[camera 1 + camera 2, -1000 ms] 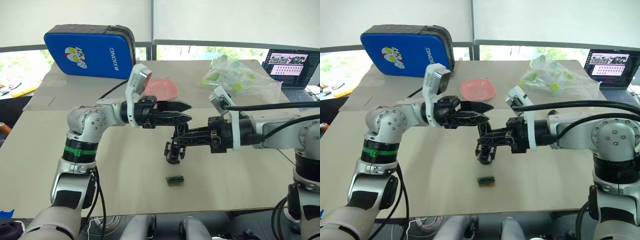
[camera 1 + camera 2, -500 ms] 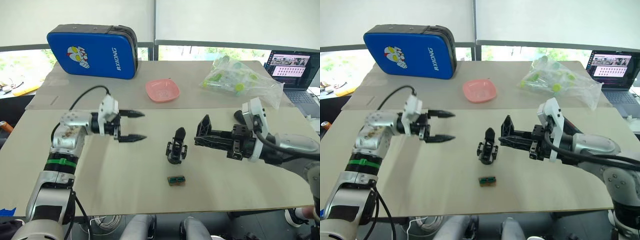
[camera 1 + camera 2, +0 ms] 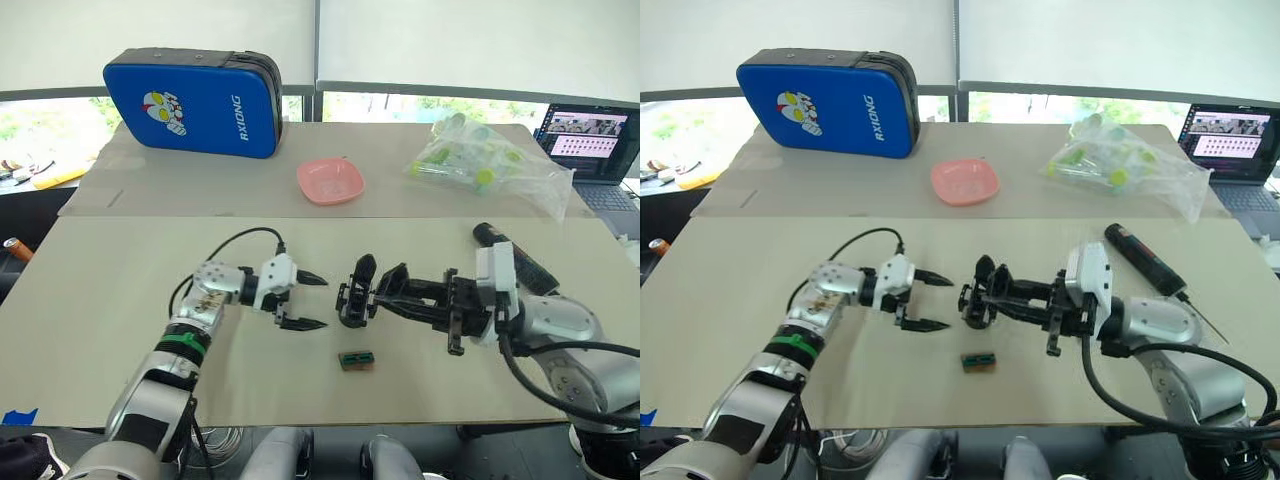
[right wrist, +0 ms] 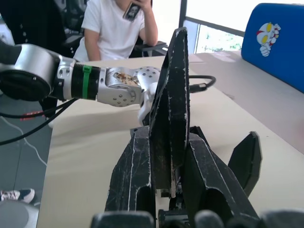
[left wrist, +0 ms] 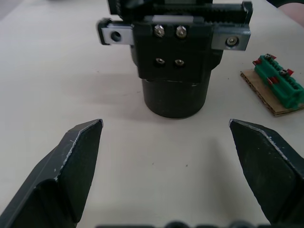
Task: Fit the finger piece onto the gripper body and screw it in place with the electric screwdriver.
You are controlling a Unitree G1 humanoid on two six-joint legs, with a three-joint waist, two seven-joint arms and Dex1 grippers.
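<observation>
The gripper body (image 3: 353, 300) stands on the table with its one pointed finger (image 4: 171, 95) sticking up. My right gripper (image 3: 385, 292) reaches in from the right and is shut on the finger piece, holding it upright by the body. Just left of the body, my left gripper (image 3: 322, 302) is open and low over the table. The left wrist view shows the gripper body (image 5: 173, 61) ahead of the spread fingertips (image 5: 95, 129), untouched by them. The electric screwdriver (image 3: 1145, 260) lies on the table at the right. The finger piece is in view.
A small green-and-brown block (image 3: 354, 360) lies just in front of the body. Farther back are a pink bowl (image 3: 330, 180), a blue case (image 3: 195, 103), a clear bag of parts (image 3: 490, 165) and a laptop (image 3: 595, 140). A person (image 4: 121, 23) sits beyond the table.
Half a second ago my left gripper was open and away from the body. My right gripper, still shut on the finger piece, has moved a little closer to the body. My left gripper has dropped and moved right, close beside it.
</observation>
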